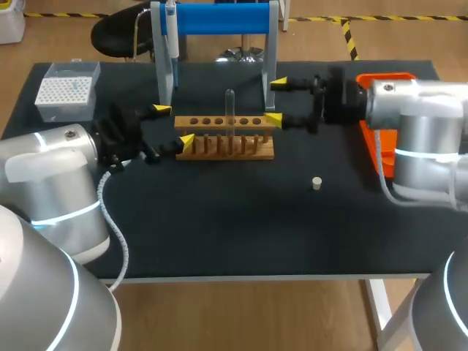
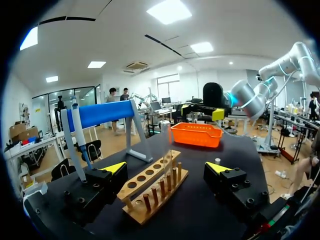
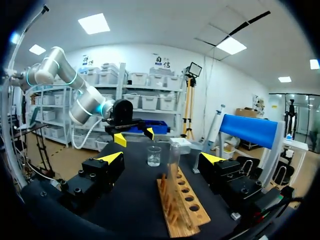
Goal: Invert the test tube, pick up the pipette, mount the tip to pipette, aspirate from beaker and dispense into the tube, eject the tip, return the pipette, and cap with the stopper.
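Note:
A clear test tube (image 1: 229, 110) stands upright in the wooden rack (image 1: 227, 137) at mid-table, rounded end up. My left gripper (image 1: 173, 126) is open at the rack's left end, and the rack (image 2: 152, 187) lies beyond and below its fingers with the tube (image 2: 165, 145) ahead. My right gripper (image 1: 276, 102) is open at the rack's right end, facing the tube (image 3: 174, 155). The pipette (image 1: 172, 33) hangs on the blue stand (image 1: 223, 18) behind the rack. A beaker (image 3: 154, 156) stands beyond the rack in the right wrist view. The small stopper (image 1: 316, 183) lies on the mat to the front right.
A tip box (image 1: 67, 89) sits at the back left corner. An orange tray (image 1: 380, 139) lies at the right edge, partly under my right arm. The dark mat in front of the rack holds only the stopper.

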Robot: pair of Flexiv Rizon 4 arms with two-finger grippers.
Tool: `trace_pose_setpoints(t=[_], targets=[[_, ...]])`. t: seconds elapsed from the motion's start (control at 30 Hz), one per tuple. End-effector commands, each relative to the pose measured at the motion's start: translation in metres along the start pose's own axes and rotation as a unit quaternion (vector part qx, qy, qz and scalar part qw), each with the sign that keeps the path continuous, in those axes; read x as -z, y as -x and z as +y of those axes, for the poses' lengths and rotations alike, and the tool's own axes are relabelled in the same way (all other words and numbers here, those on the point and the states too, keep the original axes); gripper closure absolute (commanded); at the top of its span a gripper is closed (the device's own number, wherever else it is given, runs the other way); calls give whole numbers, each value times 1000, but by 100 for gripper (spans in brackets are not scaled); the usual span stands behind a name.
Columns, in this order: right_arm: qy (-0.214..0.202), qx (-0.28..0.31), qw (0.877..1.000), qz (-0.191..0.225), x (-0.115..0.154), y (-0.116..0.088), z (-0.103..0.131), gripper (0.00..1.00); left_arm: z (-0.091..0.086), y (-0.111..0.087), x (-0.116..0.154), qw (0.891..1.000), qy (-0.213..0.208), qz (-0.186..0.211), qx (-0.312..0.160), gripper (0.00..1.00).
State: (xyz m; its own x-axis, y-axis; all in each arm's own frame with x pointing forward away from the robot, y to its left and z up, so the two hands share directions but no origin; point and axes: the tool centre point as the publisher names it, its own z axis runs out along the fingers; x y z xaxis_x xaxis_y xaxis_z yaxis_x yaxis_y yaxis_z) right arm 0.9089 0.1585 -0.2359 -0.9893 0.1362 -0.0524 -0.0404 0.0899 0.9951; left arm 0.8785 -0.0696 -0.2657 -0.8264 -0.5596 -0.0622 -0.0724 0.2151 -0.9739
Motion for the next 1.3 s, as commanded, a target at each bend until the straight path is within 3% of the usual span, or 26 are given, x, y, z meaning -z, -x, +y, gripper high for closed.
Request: trace_pose_setpoints(t=[0.03,0.47,1.3], targets=[[13,-13,995,101,-14,12,-6,0,0,0,-1,1000,0,-1,0,0],[28,-11,988,151,-46,19,-22,0,0,0,-1,1000,0,-1,0,0],[26,-20,991,130,-83,31,-43,0,0,0,-1,1000,0,-1,0,0]])
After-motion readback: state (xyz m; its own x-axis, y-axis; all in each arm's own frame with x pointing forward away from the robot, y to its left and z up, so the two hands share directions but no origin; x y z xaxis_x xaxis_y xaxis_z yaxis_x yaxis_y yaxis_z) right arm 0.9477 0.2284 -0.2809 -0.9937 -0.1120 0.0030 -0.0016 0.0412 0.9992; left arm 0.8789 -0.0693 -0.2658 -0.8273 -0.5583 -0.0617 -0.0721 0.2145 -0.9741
